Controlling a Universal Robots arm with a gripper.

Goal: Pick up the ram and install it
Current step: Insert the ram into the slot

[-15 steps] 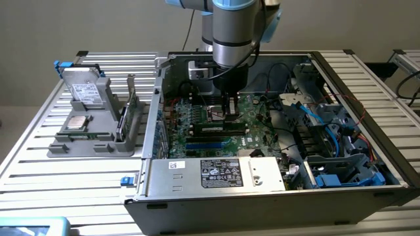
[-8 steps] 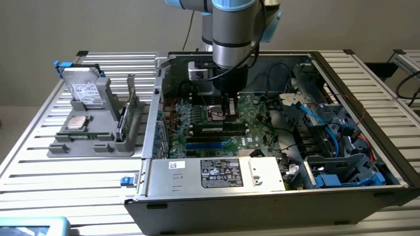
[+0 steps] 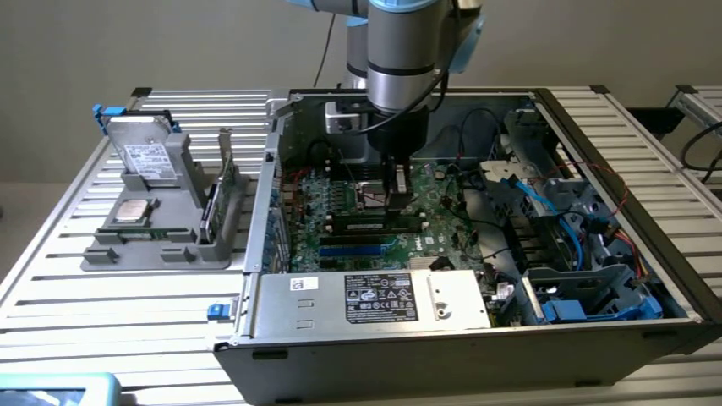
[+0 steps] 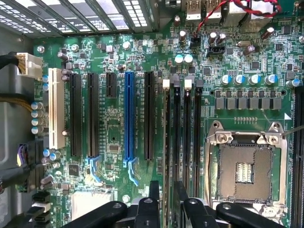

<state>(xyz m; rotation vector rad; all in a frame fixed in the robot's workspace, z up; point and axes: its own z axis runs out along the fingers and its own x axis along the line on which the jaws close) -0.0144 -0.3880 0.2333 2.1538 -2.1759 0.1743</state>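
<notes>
In the exterior view, the arm [image 3: 401, 51] reaches down into the open computer case [image 3: 338, 355], and its jaws stand over the motherboard [image 3: 303, 216]. The ram [image 3: 378, 226] lies in a memory slot, just at 6 o'clock from the jaws. In the wrist view, we see the jaws apart, with one finger [image 4: 154, 192] on each side of the ram [image 4: 166, 142], which stands on edge in its slot, near the empty processor socket [image 4: 244, 166].
</notes>
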